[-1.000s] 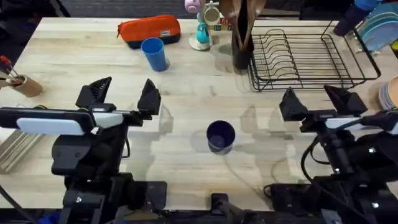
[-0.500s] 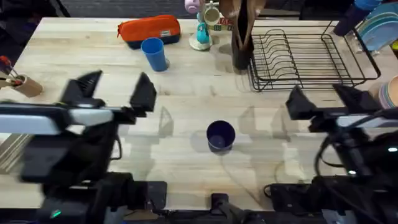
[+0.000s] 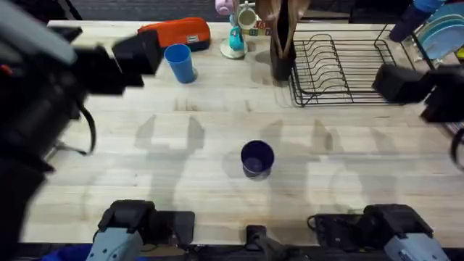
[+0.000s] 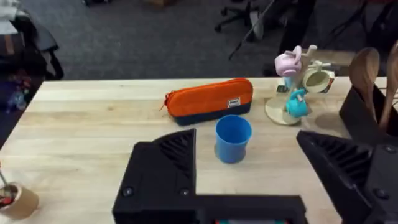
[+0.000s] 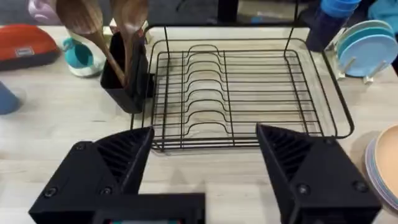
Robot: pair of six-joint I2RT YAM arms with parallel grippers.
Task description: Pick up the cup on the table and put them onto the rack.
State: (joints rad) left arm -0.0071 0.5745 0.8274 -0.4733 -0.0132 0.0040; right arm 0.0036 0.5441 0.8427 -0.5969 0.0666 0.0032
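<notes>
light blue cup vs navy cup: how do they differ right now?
Colour: the light blue cup is pale blue; the navy cup is dark. Place: the light blue cup stands at the far side beside the orange pouch; the navy cup stands alone mid-table, nearer the arm bases. Both are upright, handleless, on the table, not on the rack.

One cup (image 3: pixel 257 159) stood on the table (image 3: pixel 217 203) in the lower middle of the overhead frame. A second cup (image 3: pixel 179 63) stood at upper left, just before a pouch (image 3: pixel 174 34). The rack (image 3: pixel 362 69) sat at upper right, with a utensil holder (image 3: pixel 281 61) touching its left side.
</notes>
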